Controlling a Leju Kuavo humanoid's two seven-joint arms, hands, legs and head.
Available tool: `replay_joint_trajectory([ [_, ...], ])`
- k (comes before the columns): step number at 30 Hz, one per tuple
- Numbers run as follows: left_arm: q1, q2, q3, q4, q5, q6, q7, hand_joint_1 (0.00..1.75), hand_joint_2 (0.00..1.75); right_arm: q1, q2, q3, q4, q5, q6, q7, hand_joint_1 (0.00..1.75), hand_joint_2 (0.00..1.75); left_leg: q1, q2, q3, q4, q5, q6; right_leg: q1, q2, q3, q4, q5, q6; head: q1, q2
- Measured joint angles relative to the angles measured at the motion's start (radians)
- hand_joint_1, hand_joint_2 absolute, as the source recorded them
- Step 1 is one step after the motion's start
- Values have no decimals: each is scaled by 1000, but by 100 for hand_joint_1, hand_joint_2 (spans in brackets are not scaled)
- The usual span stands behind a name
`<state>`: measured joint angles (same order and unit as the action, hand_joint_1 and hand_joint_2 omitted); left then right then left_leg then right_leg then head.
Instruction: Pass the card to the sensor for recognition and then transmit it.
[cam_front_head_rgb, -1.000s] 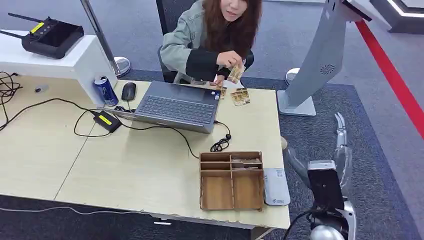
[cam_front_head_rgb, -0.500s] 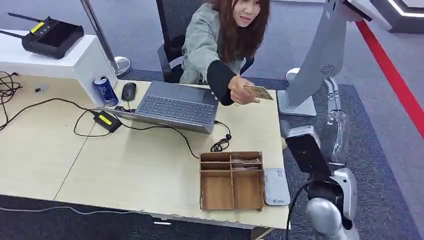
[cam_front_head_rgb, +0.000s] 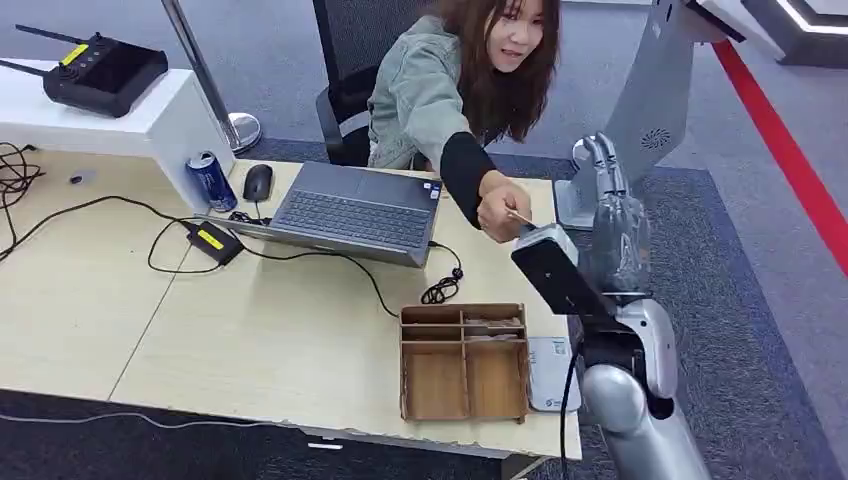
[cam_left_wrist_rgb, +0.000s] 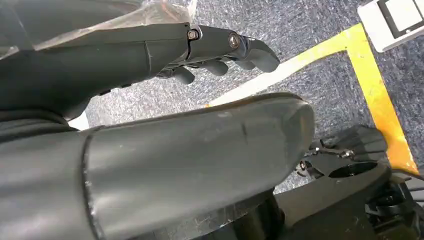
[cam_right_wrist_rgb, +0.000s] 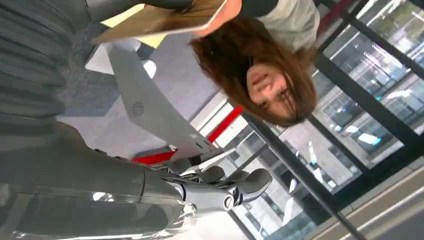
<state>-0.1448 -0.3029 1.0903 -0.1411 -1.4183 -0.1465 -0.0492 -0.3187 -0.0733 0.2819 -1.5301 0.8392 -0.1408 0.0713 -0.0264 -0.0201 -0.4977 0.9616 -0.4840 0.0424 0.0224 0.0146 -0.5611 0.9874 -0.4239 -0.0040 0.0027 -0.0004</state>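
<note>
Right silver hand (cam_front_head_rgb: 610, 215) raised beside the pale wooden table (cam_front_head_rgb: 250, 330), fingers spread, holding nothing. Thin tan card (cam_front_head_rgb: 519, 217) pinched in the person's hand (cam_front_head_rgb: 497, 208), seemingly just short of it. Left hand (cam_left_wrist_rgb: 220, 55) hanging over grey carpet, fingers loosely curled, empty.

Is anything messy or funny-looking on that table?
Mostly tidy. The black cables trail loosely across the table in loops, one bunched near the wooden organizer box. The box sits at the table's near edge. Nothing looks spilled or broken.
</note>
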Motion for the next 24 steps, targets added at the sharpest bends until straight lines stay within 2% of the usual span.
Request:
replay_joint_trajectory([
  [7,0,0,0,0,0,0,-8,0,0,-14,7,31,67,6,-3,0,0,175,0,0,0,0,0,0,0,0,0,0,0,0,0,0],
  [8,0,0,0,0,0,0,-8,0,0,-15,7,36,76,7,-3,0,159,175,0,0,0,0,0,0,0,0,0,0,0,0,0,0],
  [9,0,0,0,0,0,0,-8,0,0,-16,7,39,83,7,-3,0,175,175,0,0,0,0,0,0,0,0,0,0,0,0,0,0],
  [24,0,0,0,0,3,10,-13,0,0,-18,8,62,141,0,-5,-3,175,175,0,0,0,0,0,0,0,0,0,0,0,0,0,0],
])
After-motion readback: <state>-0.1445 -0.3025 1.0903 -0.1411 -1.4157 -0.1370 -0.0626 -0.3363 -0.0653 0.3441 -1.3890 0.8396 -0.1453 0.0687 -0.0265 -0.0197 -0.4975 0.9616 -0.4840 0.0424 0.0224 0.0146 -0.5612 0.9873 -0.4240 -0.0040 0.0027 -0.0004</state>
